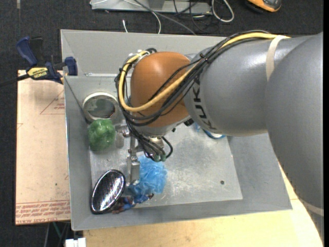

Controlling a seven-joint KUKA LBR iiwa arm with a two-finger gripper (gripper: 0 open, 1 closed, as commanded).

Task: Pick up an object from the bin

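My gripper (133, 173) hangs low in the bin's front left part, its fingers pointing down beside a crumpled light-blue plastic bag (152, 176). The bag lies just right of the fingers and touches them. A black oval mesh strainer (107, 190) lies at the front left corner, just left of the gripper. Nothing shows between the fingers, and how far apart they stand is hidden.
A green bell-pepper toy (102, 133) sits by the left wall, with a round metal tin (100, 106) behind it. A small dark blue and red thing (125, 202) lies under the strainer's edge. A blue-white object (211, 134) peeks out under the arm.
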